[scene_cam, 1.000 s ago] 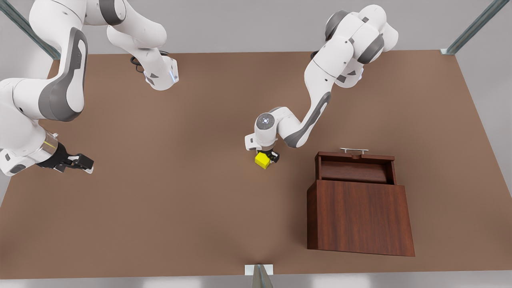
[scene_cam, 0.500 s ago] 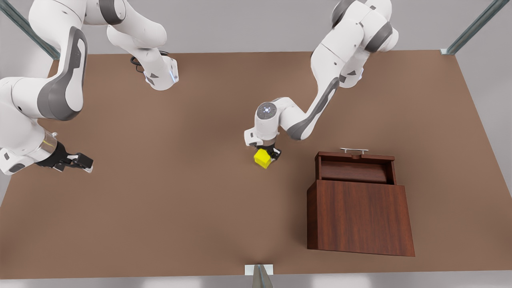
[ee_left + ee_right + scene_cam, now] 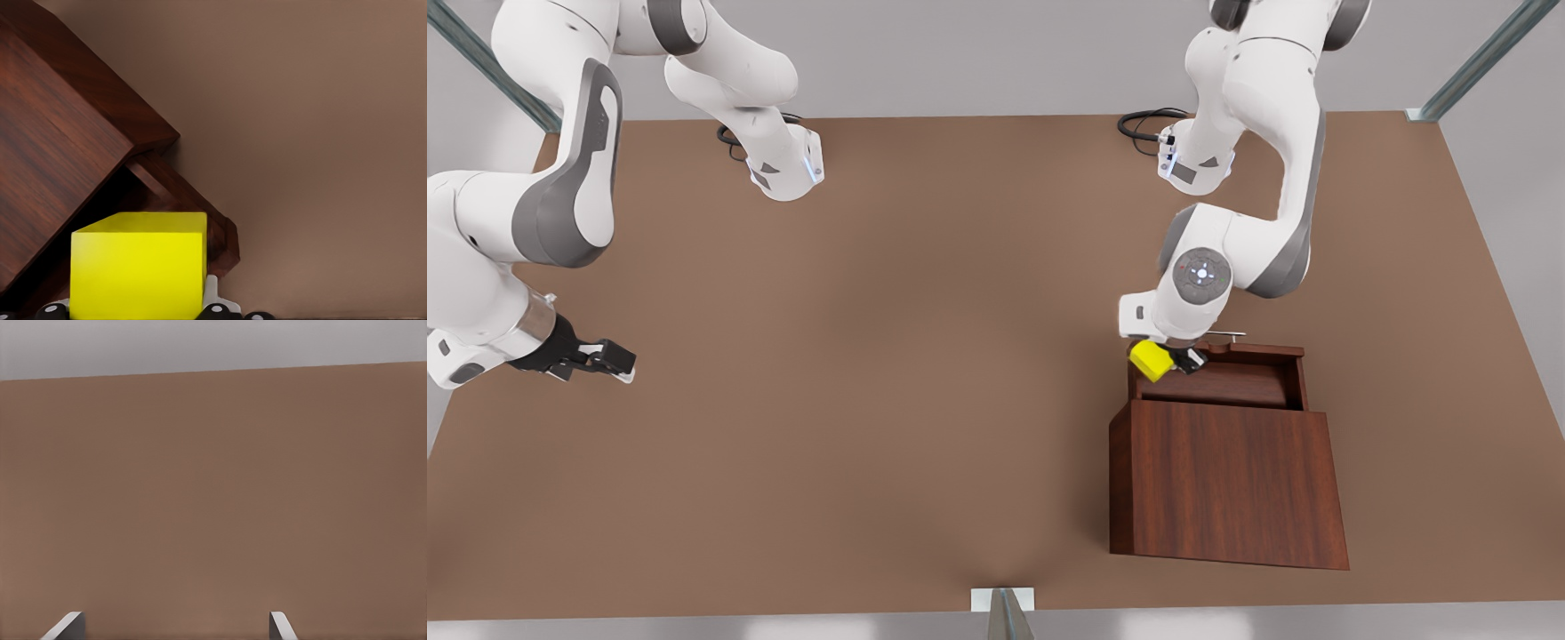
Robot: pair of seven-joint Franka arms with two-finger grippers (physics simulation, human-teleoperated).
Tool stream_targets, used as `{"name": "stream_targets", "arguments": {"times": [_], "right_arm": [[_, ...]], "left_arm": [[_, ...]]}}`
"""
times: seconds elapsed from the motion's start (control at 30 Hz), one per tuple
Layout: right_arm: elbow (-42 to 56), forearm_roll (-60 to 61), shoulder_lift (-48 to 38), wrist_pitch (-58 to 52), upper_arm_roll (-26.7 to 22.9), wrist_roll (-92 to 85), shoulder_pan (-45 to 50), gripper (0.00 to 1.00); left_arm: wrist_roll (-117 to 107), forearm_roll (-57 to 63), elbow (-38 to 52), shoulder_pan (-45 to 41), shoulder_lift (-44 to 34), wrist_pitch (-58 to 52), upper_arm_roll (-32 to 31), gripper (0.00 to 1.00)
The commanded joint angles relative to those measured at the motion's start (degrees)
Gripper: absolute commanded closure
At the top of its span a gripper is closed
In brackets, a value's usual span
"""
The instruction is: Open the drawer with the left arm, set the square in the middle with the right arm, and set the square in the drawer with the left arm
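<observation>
The left hand (image 3: 1172, 359) is gripping the square (image 3: 1151, 360) between its fingers, closed on two opposite faces of the cube. In the front view the hand is hanging over the drawer (image 3: 1218, 378) at that view's left corner, and the square is sitting directly under the wrist, above the drawer's rim and not resting on the drawer floor. In the left wrist view the square (image 3: 139, 265) is lying close against the hand, with the fingertips (image 3: 215, 308) showing at its lower edge and the drawer corner (image 3: 200, 213) just beyond it. The drawer is standing pulled out of the cabinet (image 3: 1224, 484), with its silver handle (image 3: 1232, 335) on the far side.

The right hand (image 3: 600, 360) is waiting at the front view's left edge of the desk (image 3: 871, 356), well apart from the cabinet. Its fingers (image 3: 65, 625) are standing spread apart and holding nothing.
</observation>
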Motion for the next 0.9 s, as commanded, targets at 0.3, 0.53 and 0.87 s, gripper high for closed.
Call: {"name": "stream_targets", "arguments": {"times": [0.3, 0.53, 0.87], "right_arm": [[0.88, 0.00, -0.18, -0.09, 0.00, 0.00, 0.07, 0.00], [0.88, 0.00, 0.00, 0.00, 0.00, 0.09, -0.01, 0.00], [0.88, 0.00, 0.08, 0.00, 0.00, 0.09, -0.01, 0.00]], "left_arm": [[9.60, -5.54, 0.00, 0.38, 1.60, 0.59, 5.08, 0.29], [9.96, -5.54, 0.00, 0.38, 2.30, 0.76, 5.87, 0.01], [-17.80, -7.47, 4.21, -0.68, 0.72, -3.80, 6.66, 0.00]]}}
